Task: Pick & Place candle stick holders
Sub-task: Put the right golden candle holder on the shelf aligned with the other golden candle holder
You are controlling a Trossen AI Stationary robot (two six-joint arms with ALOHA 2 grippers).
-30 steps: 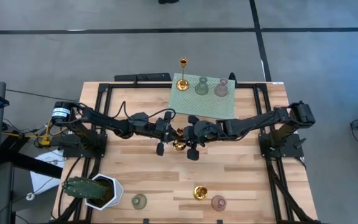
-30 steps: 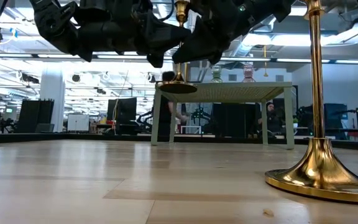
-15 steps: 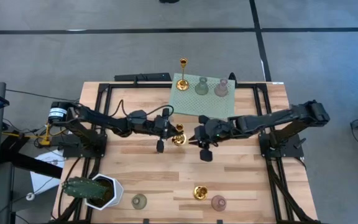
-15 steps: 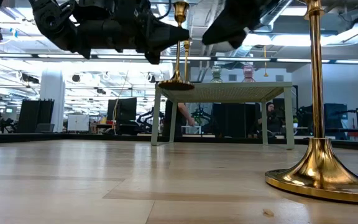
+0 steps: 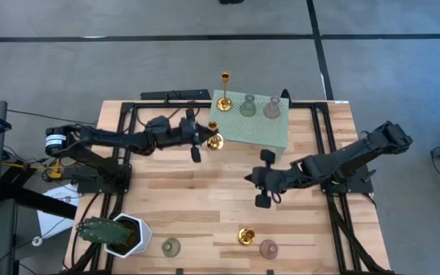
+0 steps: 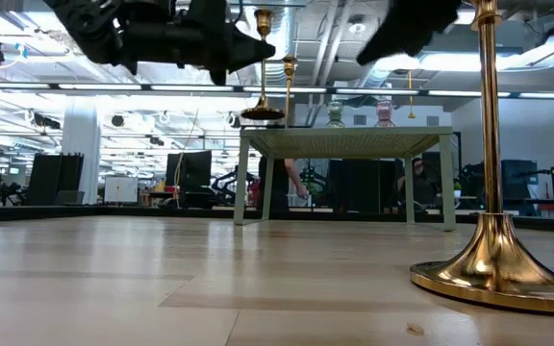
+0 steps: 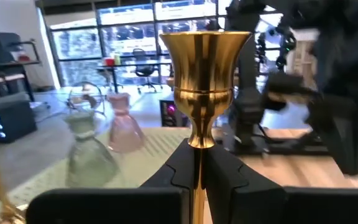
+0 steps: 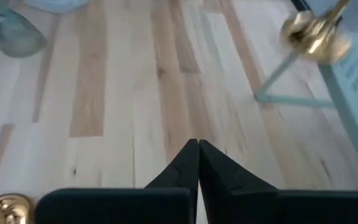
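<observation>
One gold holder (image 7: 198, 93), base hidden

The perforated stand (image 5: 252, 128) sits at the table's (image 5: 182, 198) far edge, centre. On it, in a row, left to right: the tall candle stick holder (image 5: 224, 90), a bell-shaped holder (image 5: 247, 106), and another bell-shaped holder (image 5: 272, 108). Just off the stand's left edge, above the table, the left gripper (image 5: 198, 137) holds a tall candle stick holder (image 5: 214, 139). The right gripper (image 5: 262, 179) is over mid-table, right of centre. Along the near edge, left to right: the cactus pot (image 5: 118, 234), a bell-shaped holder (image 5: 171, 247), a tall holder (image 5: 246, 236), and a bell-shaped holder (image 5: 268, 248).
</observation>
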